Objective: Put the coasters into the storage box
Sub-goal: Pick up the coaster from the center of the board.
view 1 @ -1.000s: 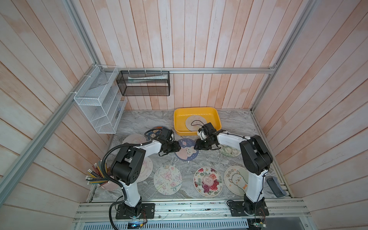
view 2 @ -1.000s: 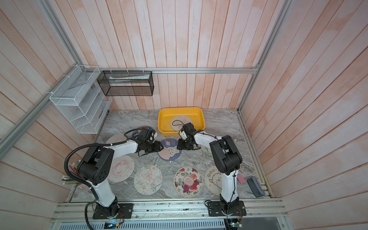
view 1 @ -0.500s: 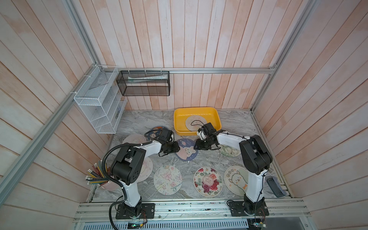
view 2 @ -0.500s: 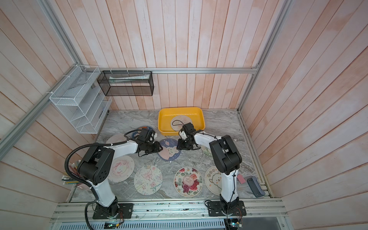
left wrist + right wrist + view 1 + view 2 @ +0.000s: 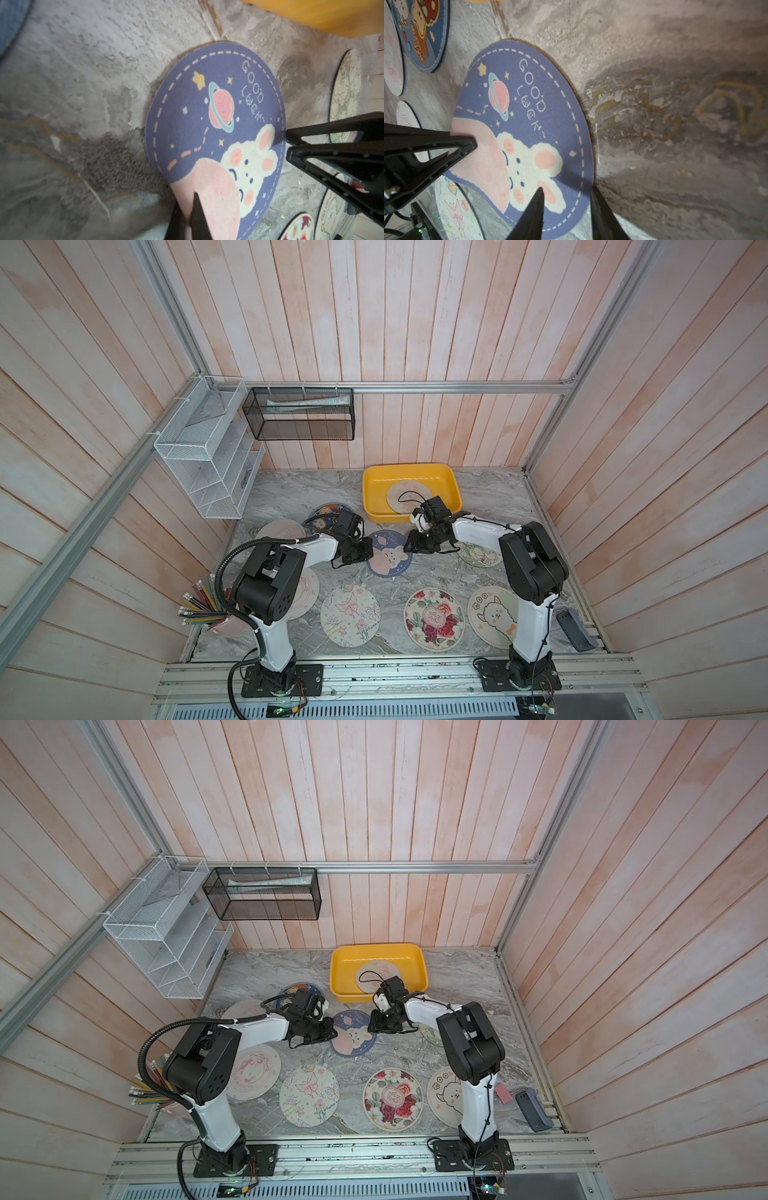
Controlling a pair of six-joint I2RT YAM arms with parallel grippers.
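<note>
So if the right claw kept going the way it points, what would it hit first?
The purple bunny coaster: its rim lies between the fingertips of the right gripper. Beyond that, probably the left gripper.

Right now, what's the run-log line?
left claw: shut on bunny coaster | right claw: open at its opposite edge | storage box: holds cream coaster

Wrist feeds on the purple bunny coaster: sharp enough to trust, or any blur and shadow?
Left wrist: purple coaster print sharp, left gripper and yellow storage box blurred. Right wrist: lettering crisp, a dark patch on the table beside the coaster's edge. Both top views: even light, no glare.
</note>
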